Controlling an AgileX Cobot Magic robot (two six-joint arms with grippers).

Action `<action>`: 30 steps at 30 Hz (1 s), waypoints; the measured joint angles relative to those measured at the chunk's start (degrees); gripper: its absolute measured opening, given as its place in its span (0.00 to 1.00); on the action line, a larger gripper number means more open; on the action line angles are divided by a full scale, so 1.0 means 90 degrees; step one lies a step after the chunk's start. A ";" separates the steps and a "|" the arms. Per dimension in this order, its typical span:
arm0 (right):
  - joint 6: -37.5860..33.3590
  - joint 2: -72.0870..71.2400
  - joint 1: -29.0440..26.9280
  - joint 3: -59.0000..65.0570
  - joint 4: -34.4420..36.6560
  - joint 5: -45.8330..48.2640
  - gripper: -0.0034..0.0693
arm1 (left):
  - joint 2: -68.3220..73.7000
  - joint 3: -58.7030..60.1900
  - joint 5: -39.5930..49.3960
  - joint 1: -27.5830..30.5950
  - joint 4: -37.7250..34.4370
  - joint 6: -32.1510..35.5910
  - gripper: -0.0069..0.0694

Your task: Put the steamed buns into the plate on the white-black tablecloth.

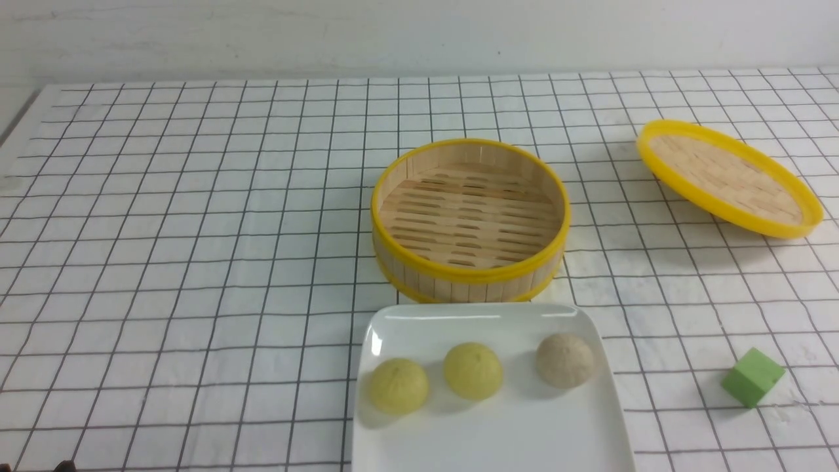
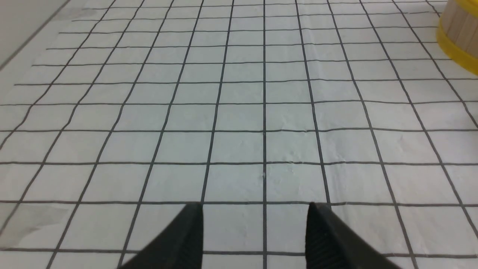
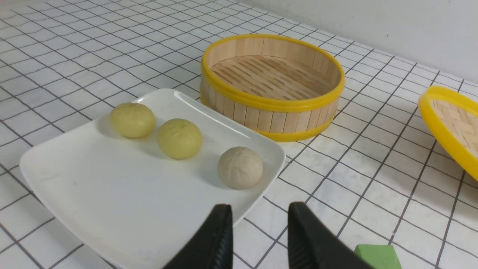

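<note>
Sitting near the plate (image 3: 56, 168) rim, the beige bun (image 3: 240, 167) could roll off if the right gripper (image 3: 259, 224), jaws parted and empty, clips it; left gripper (image 2: 255, 231) jaws spread, empty.

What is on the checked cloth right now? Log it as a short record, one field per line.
buns: two pale yellow round buns and one beige round bun, all on the plate
plate: glossy white squarish plate, nearest the robot
steamer: empty yellow-rimmed bamboo steamer basket, just behind the plate
lid: yellow-rimmed woven lid, tilted, far right
cube: green cube, right of the plate
left gripper: fingers apart, empty
right gripper: fingers apart, empty
</note>
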 joint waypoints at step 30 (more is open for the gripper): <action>0.0933 0.0101 -0.1743 0.1520 -0.0651 -0.0785 0.38 | -0.0004 -0.0003 0.0006 0.0000 0.0000 0.0000 0.60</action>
